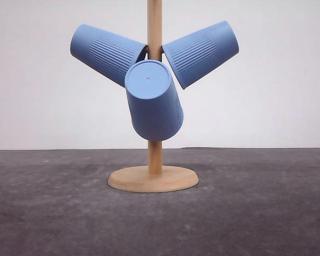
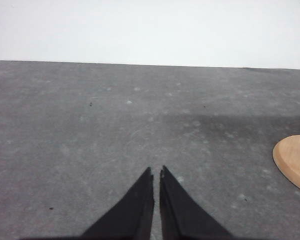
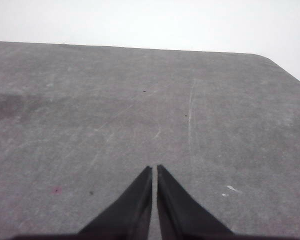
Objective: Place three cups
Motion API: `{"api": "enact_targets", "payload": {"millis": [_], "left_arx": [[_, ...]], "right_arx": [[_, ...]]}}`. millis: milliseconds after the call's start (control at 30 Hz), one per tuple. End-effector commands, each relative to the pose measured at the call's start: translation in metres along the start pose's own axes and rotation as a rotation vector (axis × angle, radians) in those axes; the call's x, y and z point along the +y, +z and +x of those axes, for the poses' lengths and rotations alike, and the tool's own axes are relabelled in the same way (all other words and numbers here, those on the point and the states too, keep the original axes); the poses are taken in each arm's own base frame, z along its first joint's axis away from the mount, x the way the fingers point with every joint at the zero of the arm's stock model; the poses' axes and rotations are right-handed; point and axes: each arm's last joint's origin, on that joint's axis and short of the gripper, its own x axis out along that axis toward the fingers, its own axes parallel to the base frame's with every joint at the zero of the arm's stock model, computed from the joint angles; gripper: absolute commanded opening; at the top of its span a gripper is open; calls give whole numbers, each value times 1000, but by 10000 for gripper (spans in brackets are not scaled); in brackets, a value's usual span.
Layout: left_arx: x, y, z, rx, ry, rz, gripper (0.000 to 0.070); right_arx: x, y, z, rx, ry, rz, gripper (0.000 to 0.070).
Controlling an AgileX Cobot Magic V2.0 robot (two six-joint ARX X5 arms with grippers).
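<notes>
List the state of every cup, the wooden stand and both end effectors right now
Left cup: hung on the stand, tilted, bottom pointing up and left.
Front cup: hung on the stand, tilted, flat bottom facing the camera.
Right cup: hung on the stand, tilted, bottom pointing up and right.
Wooden stand: upright on the table, holding all three cups.
Left end effector: shut, empty, above the table.
Right end effector: shut, empty, above the table.

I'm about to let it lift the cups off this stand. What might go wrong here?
The three cups hang crowded on one slim wooden stand; pulling one may nudge its neighbours or tip the stand. Both the left gripper and right gripper are shut, so they must open first.
</notes>
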Motion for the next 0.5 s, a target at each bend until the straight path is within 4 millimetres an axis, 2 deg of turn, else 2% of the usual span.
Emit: {"api": "enact_targets", "payload": {"millis": [0, 467], "left_arx": [[0, -4, 1, 2, 2, 14, 0], [0, -4, 1, 2, 2, 14, 0]], "right_arx": [[0, 0, 0, -7, -5, 12, 15], [0, 0, 0, -7, -5, 12, 15]]}}
